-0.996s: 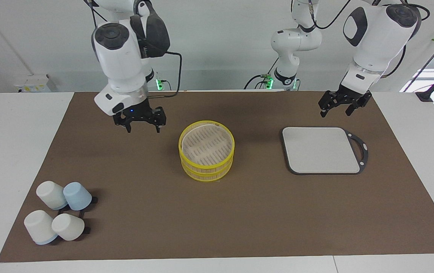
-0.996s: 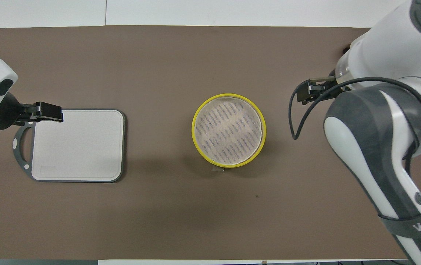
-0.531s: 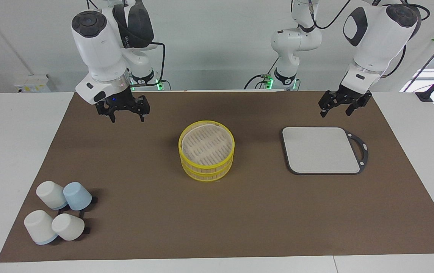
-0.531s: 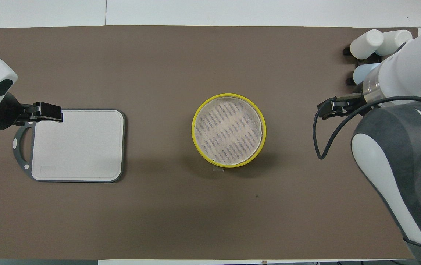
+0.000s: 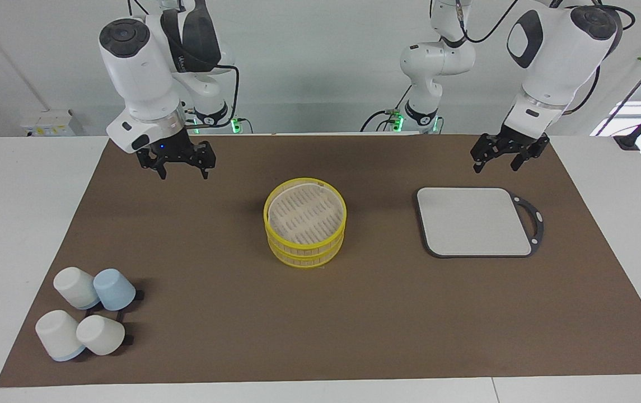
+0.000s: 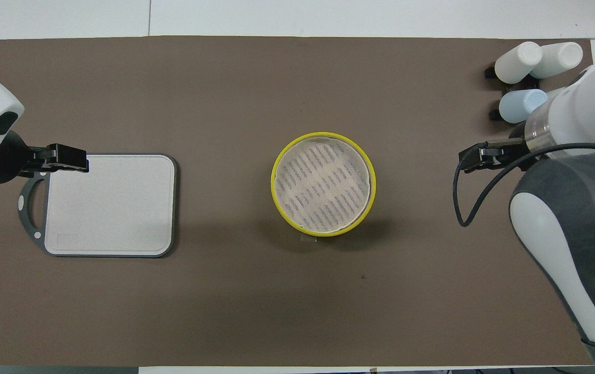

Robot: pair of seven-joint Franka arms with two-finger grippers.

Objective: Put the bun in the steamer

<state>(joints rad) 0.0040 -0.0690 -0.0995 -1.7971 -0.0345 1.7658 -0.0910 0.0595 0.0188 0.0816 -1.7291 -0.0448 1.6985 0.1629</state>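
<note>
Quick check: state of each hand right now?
Left hand: open, empty, over the mat near the tray.
Right hand: open, empty, over bare mat.

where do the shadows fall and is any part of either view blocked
Facing view: soft shadow under the steamer, darker ones beside the cups. Overhead view: steamer shadow lies on the mat nearer the robots; the right arm covers some cups.

A white table [image 5: 18, 224] covered by a brown mat [image 5: 354, 313] stands against a plain pale wall [image 5: 320, 67]; daylight enters a window [image 5: 634, 115].
</note>
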